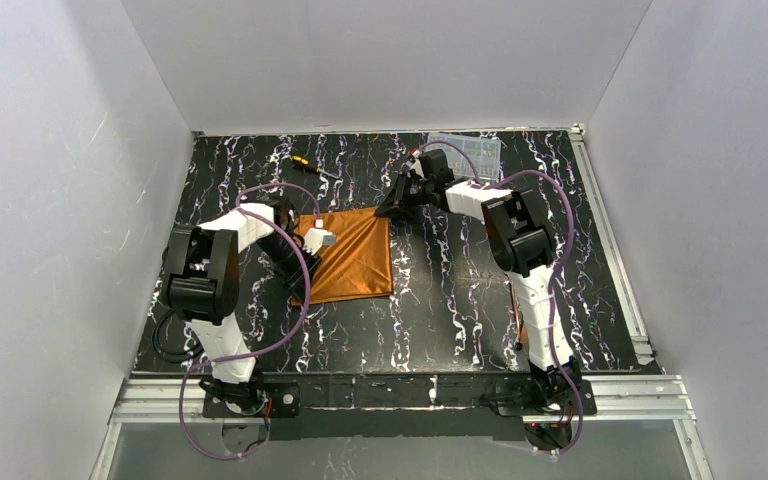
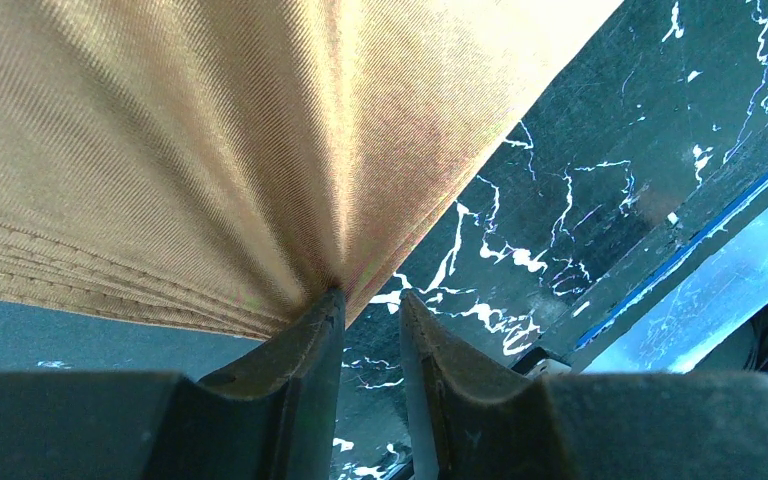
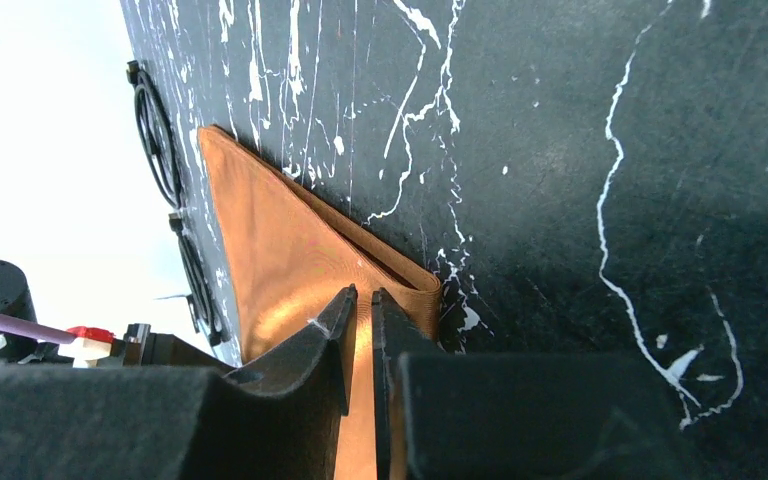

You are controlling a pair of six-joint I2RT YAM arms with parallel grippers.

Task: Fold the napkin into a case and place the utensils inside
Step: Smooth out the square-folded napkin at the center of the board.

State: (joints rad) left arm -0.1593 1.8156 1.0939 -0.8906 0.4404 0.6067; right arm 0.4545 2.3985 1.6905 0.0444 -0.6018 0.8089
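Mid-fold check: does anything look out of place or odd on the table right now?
The folded napkin looks undamaged, its corner pinched in the right claw. Odd for this job: a screwdriver lies near the table's far edge. The utensils show only partly, beside and under the right arm.

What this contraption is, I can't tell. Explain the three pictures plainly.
Two white-and-black robot arms are bolted at the near edge of a black, white-veined table. The wide picture looks down from above and behind them. The other two come from a camera on each wrist, so the dark prongs at the bottom are that arm's own pincer. On the table lie a roughly square rust-orange cloth napkin, a yellow-and-black handled screwdriver and a clear plastic compartment box. The right pincer is closed on a napkin corner. The left pincer sits at the napkin's left edge, cloth fanning from its fingertips, though a firm grip isn't certain.
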